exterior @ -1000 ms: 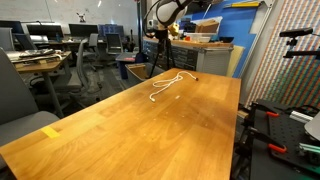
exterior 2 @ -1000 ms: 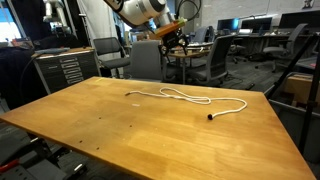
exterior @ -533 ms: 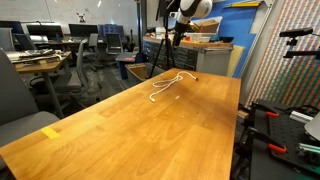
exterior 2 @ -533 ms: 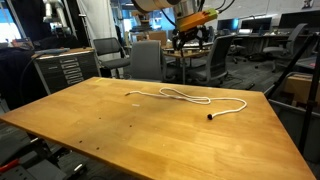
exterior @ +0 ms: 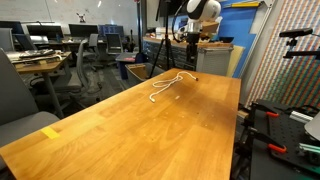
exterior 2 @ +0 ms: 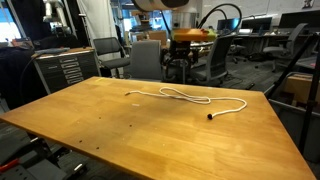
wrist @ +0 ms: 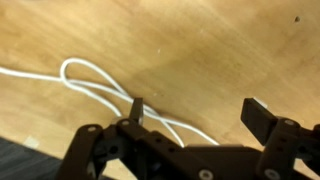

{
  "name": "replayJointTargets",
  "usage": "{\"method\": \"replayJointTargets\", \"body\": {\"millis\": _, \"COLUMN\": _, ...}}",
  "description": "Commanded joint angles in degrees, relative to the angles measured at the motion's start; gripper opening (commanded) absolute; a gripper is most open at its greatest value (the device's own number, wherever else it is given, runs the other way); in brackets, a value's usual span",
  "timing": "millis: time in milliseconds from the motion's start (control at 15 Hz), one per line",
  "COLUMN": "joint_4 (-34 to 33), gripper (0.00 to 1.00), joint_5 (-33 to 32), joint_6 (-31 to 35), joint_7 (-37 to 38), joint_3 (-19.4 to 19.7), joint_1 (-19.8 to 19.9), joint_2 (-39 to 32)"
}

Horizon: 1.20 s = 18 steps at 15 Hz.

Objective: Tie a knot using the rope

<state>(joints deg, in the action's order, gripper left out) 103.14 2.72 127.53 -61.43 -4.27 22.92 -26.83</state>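
Observation:
The rope point(exterior: 170, 85) is a thin white cord lying slack on the far end of the wooden table point(exterior: 130, 130). In an exterior view the rope point(exterior 2: 186, 97) runs in a wavy line with a small loop. One dark tip point(exterior 2: 210, 116) ends it. My gripper point(exterior: 190, 37) hangs well above that end of the table. In the wrist view the gripper point(wrist: 200, 115) is open and empty. The rope's loop point(wrist: 63, 72) lies on the wood below. Its strands pass under the left finger point(wrist: 137, 110).
A yellow tape piece point(exterior: 50, 131) sits near the table's front corner. Office chairs point(exterior 2: 147, 58) and desks stand behind the table. A grey cabinet point(exterior 2: 62, 68) is off to one side. A stand with red-handled gear point(exterior: 275, 125) is beside the table edge.
The arm has swung sideways above the table's far end, carrying the open gripper over the rope. The rope has not moved.

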Motion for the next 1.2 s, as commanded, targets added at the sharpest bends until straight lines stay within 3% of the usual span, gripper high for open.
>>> {"method": "replayJointTargets", "body": {"millis": 0, "joint_4": 2.51, "gripper": 1.0, "joint_5": -1.0, "joint_6": -0.02, "joint_7": 1.71, "joint_3": 3.48, "joint_1": -3.77, "joint_2": -0.06}}
{"method": "replayJointTargets", "body": {"millis": 267, "joint_4": 7.9, "gripper": 1.0, "joint_5": -3.7, "joint_6": 2.09, "joint_7": 5.64, "joint_3": 4.81, "joint_1": -6.52, "joint_2": 0.0}}
{"method": "replayJointTargets", "body": {"millis": 467, "joint_4": 9.83, "gripper": 1.0, "joint_5": -6.09, "joint_6": 8.29, "joint_7": 2.19, "joint_3": 4.37, "joint_1": -7.26, "joint_2": 0.07}}
{"method": "replayJointTargets", "body": {"millis": 800, "joint_4": 8.2, "gripper": 1.0, "joint_5": -1.6, "joint_6": 20.97, "joint_7": -2.64, "joint_3": -1.3, "joint_1": -7.92, "joint_2": -0.99}}
{"method": "replayJointTargets", "body": {"millis": 1000, "joint_4": 4.66, "gripper": 1.0, "joint_5": -0.72, "joint_6": 18.63, "joint_7": -8.41, "joint_3": -5.21, "joint_1": -8.08, "joint_2": -2.38}}
{"method": "replayJointTargets", "body": {"millis": 1133, "joint_4": 3.55, "gripper": 1.0, "joint_5": -2.79, "joint_6": 19.27, "joint_7": -11.31, "joint_3": -5.54, "joint_1": -9.67, "joint_2": -3.21}}
